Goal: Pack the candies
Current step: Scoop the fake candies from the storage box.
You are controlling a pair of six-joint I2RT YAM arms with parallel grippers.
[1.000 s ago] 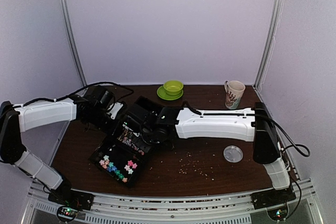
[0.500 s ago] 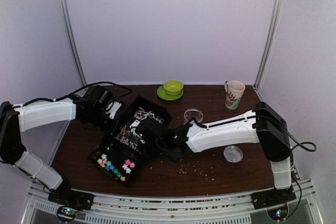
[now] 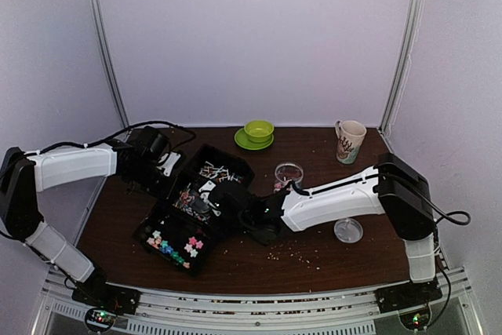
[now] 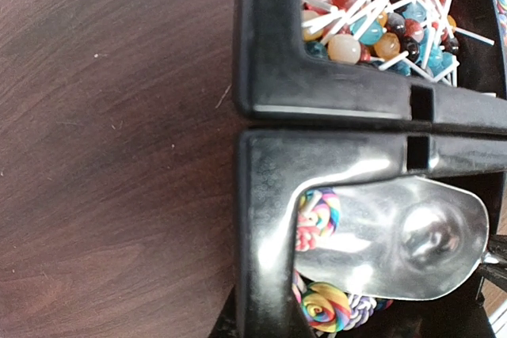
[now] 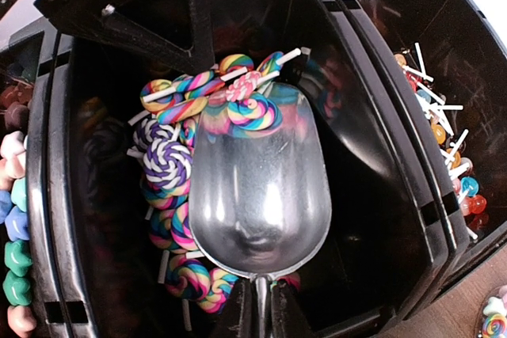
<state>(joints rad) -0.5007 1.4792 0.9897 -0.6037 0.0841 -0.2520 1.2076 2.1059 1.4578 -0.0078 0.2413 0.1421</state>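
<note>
I saw a dark wooden worktop (image 3: 118, 209) boxed in by lilac walls (image 3: 259, 37), with crumbs (image 3: 294, 250) scattered toward its near edge. A green bowl (image 3: 258, 129) sat at the far edge, a mug (image 3: 350, 140) by the far right corner and a clear dish (image 3: 347, 230) near the right edge. The black tray (image 5: 372, 140) lay left of centre, with the candies (image 3: 174, 246) in its compartments. The right gripper (image 5: 258, 306) was clamped on a metal scoop (image 5: 257, 187) over swirl lollipops (image 5: 166, 165). The left gripper (image 3: 169, 169) was at the tray's far left side, and it was nearly closed. The most open wood lay between the tray and the right edge.
</note>
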